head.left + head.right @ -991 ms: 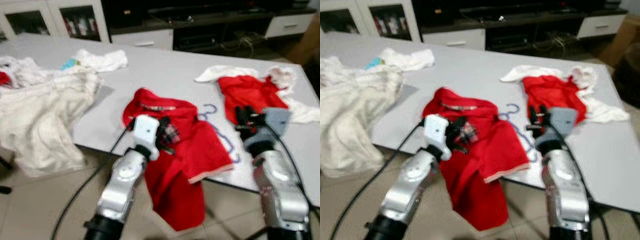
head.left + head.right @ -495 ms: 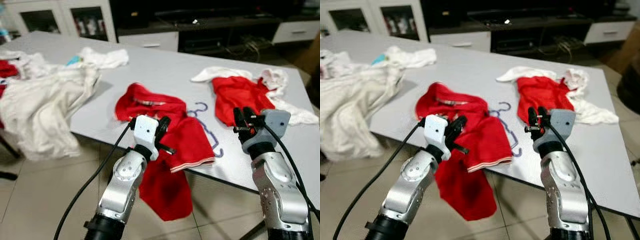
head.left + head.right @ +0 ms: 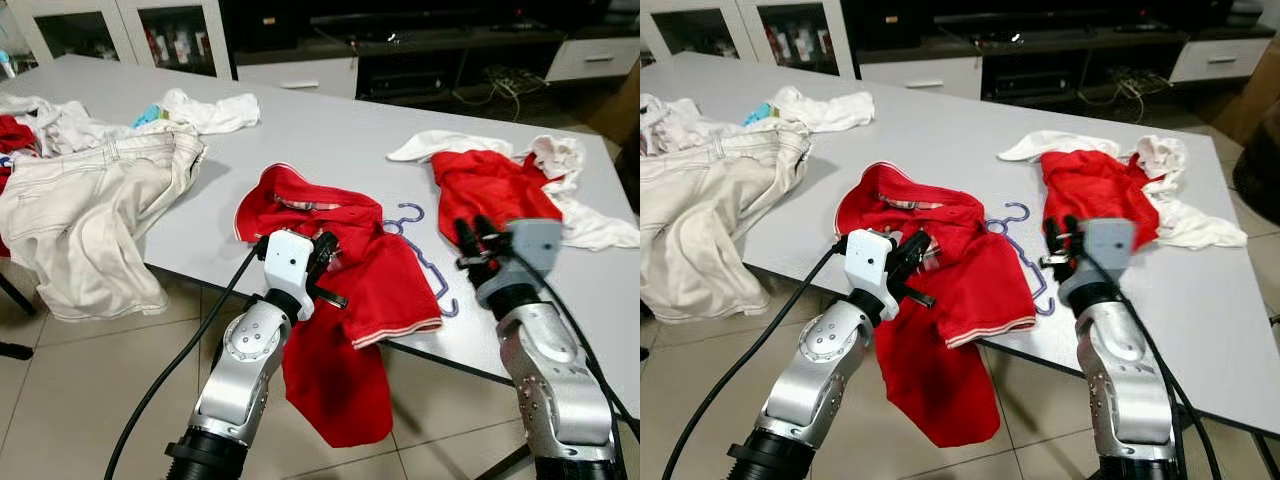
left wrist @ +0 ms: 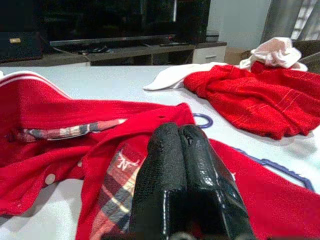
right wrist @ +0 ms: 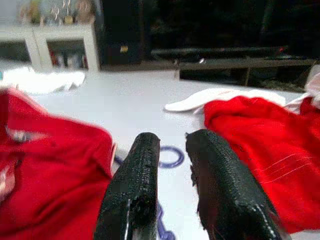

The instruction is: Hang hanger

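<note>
Lying along the grey table from left to right: beige trousers, a red polo shirt with plaid collar lining draped over the near edge, and beside it a thin purple plastic hanger. Left gripper, fingers pressed together, hovers over the shirt as before. Right gripper, slightly spread, has shifted left toward the hanger.

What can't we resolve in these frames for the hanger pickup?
- Purple hanger: its left part lies under the red polo shirt in both eye views; full shape unknown.
- Polo's lower part hangs off the table edge.
- Right wrist view: blurred; hanger hook partly behind the fingers.
- Cream trousers: cut off by the left edge.
</note>
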